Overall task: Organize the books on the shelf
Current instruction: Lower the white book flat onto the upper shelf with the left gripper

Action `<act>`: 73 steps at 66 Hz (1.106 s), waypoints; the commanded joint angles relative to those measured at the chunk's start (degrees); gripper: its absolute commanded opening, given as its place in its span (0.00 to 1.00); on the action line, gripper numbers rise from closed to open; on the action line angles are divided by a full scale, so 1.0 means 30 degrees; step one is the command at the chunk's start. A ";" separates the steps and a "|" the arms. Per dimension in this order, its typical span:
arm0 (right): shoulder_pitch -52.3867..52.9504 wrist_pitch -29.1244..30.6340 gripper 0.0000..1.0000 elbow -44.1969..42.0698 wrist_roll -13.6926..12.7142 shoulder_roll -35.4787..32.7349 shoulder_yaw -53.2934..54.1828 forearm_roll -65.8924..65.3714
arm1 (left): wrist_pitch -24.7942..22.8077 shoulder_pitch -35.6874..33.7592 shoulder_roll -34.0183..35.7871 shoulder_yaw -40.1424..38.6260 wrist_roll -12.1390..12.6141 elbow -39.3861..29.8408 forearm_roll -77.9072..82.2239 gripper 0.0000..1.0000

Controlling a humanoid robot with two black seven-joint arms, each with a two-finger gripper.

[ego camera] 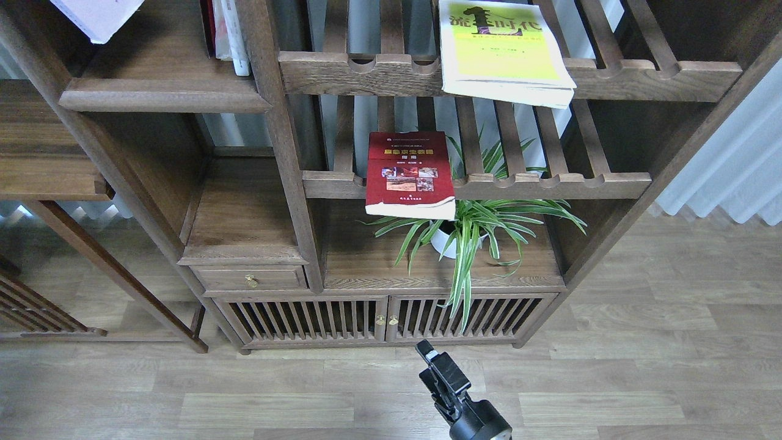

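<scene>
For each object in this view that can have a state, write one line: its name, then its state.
Lavender-white book: mostly out of view at the top edge.
Red book: flat, overhanging the slatted rack.
Yellow-green book: flat, overhanging the upper rack.
Upright books: standing on the solid shelf.
Drawer: closed.
Cabinet doors: closed.
Right gripper: low, holding nothing.

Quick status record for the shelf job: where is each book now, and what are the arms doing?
lavender book: top left, only a corner in view, over the solid shelf
red book: flat on middle slatted rack, overhanging its front rail
yellow-green book: flat on upper slatted rack, overhanging
plant: below the red book
right gripper: low over floor, holding nothing, jaws unclear
left gripper: out of view
</scene>
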 commanded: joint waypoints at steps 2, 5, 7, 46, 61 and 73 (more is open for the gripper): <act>0.0000 0.0000 0.98 0.0008 0.0000 -0.0001 0.0018 0.0029 | 0.0011 -0.0820 -0.0652 0.0300 0.0001 0.0978 0.0514 0.07; 0.0000 0.0000 0.98 0.0008 0.0000 -0.0001 0.0047 0.0029 | 0.0011 -0.1084 -0.0915 0.0329 0.0001 0.1330 0.0603 0.07; 0.0000 0.0000 0.98 0.0008 0.0000 -0.0001 0.0018 0.0029 | 0.0011 -0.1550 -0.1382 0.0358 0.0001 0.1854 0.0894 0.07; -0.0087 0.0000 0.98 0.0154 0.0000 -0.0001 -0.0041 0.0029 | -0.0253 -0.6357 -0.2527 0.3668 0.0001 0.7717 0.1511 0.07; -0.0117 0.0000 0.98 0.0213 0.0029 -0.0001 -0.0041 0.0058 | -0.0399 -0.7207 -0.2966 0.4958 0.0001 0.8772 0.1540 0.07; -0.0146 0.0000 0.98 0.0213 0.0029 -0.0001 -0.0012 0.0058 | -0.0545 -0.7325 -0.2967 0.5866 0.0001 0.8860 0.2155 0.07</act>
